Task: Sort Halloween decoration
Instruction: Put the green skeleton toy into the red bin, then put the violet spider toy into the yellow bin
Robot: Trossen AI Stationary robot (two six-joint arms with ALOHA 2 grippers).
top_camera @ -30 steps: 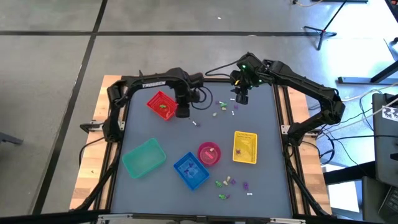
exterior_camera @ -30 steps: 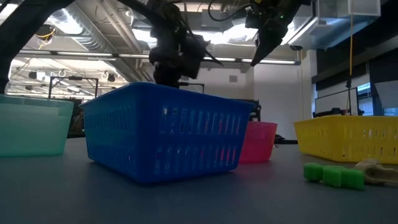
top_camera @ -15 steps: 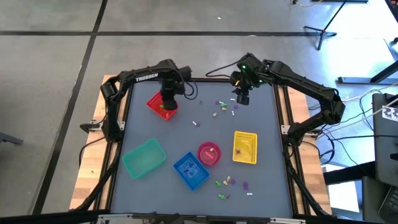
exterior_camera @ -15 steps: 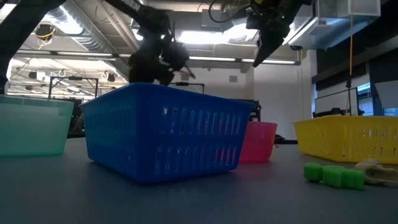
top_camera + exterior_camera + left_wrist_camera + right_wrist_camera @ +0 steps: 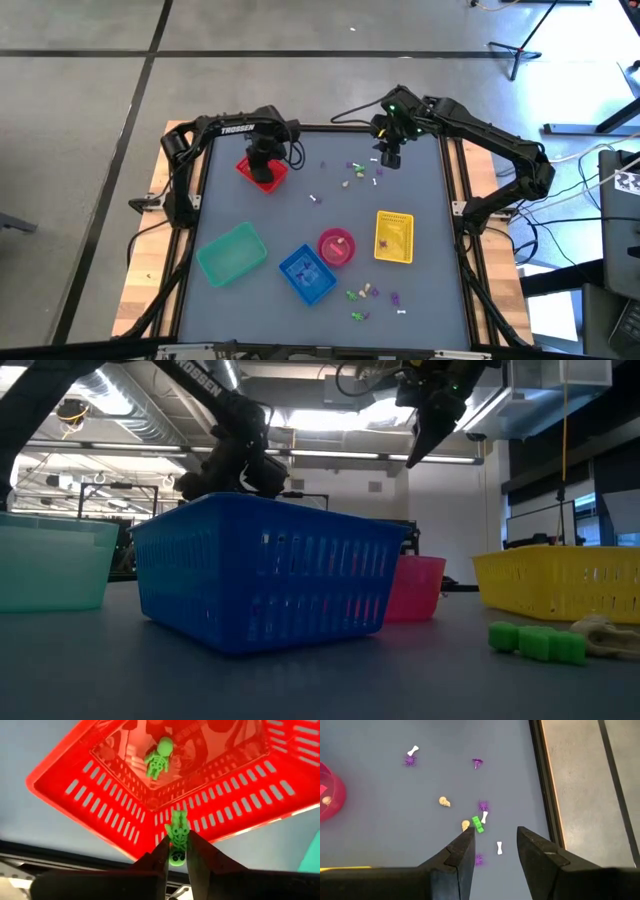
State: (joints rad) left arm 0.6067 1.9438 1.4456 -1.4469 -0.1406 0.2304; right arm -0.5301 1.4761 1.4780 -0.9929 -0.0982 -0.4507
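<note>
**Inspector:** Your left gripper pinches a green skeleton between nearly closed fingers, its length pointing into the red basket directly below, near the counter's far-left corner.

**Operator:** The right?

**Inspector:** Right gripper open, empty, over the scattered trinkets.

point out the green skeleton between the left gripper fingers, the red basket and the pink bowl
green skeleton [image 5: 177,839]: left wrist view, its ribcage
red basket [image 5: 80,800]: left wrist view, slotted side wall
pink bowl [image 5: 323,241]: high view, its rim
</note>
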